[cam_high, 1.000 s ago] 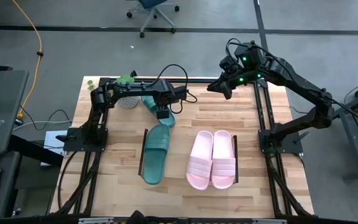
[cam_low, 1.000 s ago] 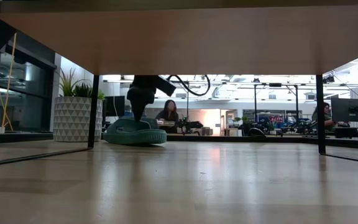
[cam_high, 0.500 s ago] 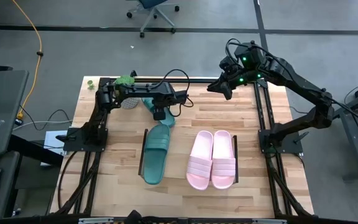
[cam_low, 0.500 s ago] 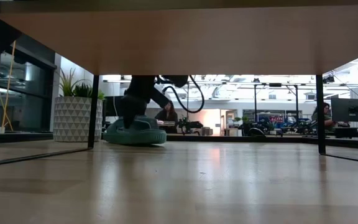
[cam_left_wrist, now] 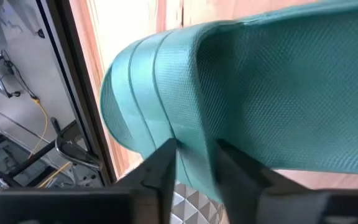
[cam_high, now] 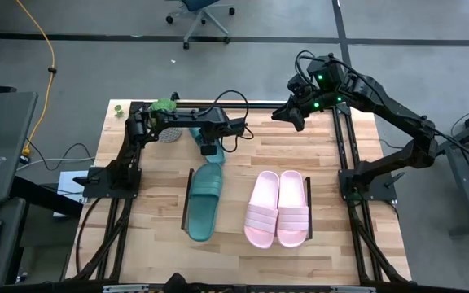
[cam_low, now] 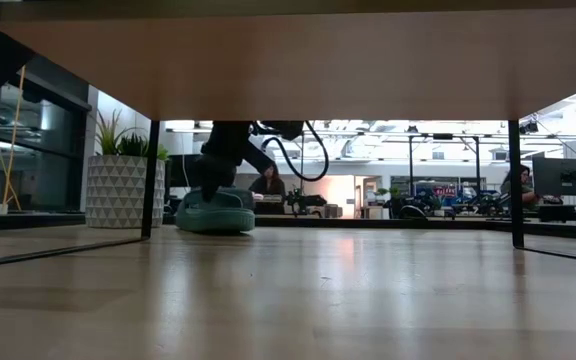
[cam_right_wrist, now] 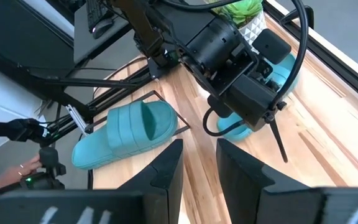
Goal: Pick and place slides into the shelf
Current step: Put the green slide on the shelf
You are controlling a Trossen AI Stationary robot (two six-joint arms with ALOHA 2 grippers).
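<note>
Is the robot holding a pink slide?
No, the left gripper is at a teal slide, and both pink slides lie untouched on the table.

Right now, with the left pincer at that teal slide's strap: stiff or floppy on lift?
Likely flexible: the left pincer straddles the thin ribbed strap of the teal slide, so the sole may droop. Probably light, since it looks like moulded rubber. The textured sole should resist sliding on the table.

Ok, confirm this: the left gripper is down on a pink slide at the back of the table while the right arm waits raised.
Wrong on the colour. The left gripper is down on a teal slide, its fingers astride the slide's edge, as the left wrist view shows. The two pink slides lie untouched side by side nearer the front. The right gripper does wait raised at the back.
</note>
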